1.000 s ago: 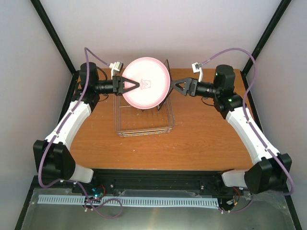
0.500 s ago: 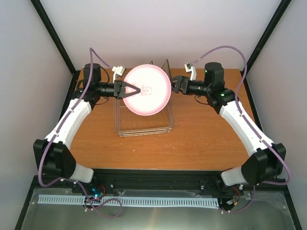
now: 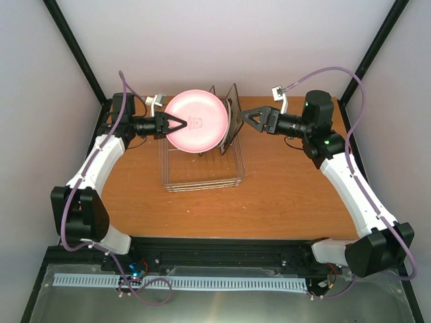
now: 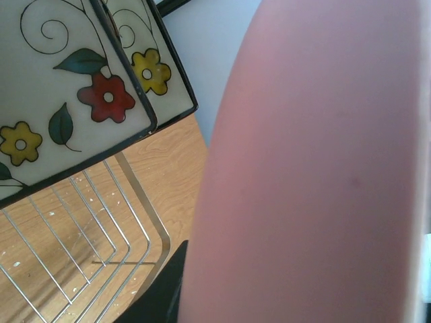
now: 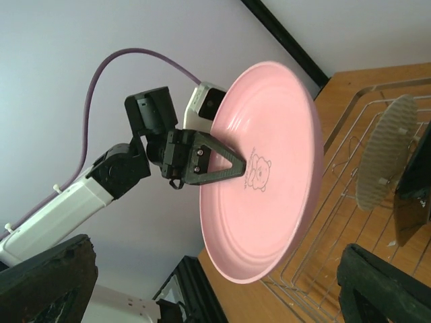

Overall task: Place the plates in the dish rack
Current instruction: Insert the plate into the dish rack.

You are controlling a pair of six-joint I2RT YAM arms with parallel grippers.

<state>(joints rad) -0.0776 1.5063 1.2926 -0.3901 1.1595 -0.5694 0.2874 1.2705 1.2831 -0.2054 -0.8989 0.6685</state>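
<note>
Right gripper backs off rightward, wide open, empty. Left gripper clamps pink plate rim, tilted over rack near table far edge; possibly touching rack.

Side by side at the bench edge: the white-shelled left arm and white-shelled right arm, each with black joint housings, black triangular jaws, a small white wrist camera and a looping purple cable.

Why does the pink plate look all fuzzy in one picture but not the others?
Left wrist: the pink plate is very close to the lens, so it blurs into a soft smear, while the floral plate beyond looks sharp. Right wrist: it is crisp, bear print readable. Top external: even light, no glare.
</note>
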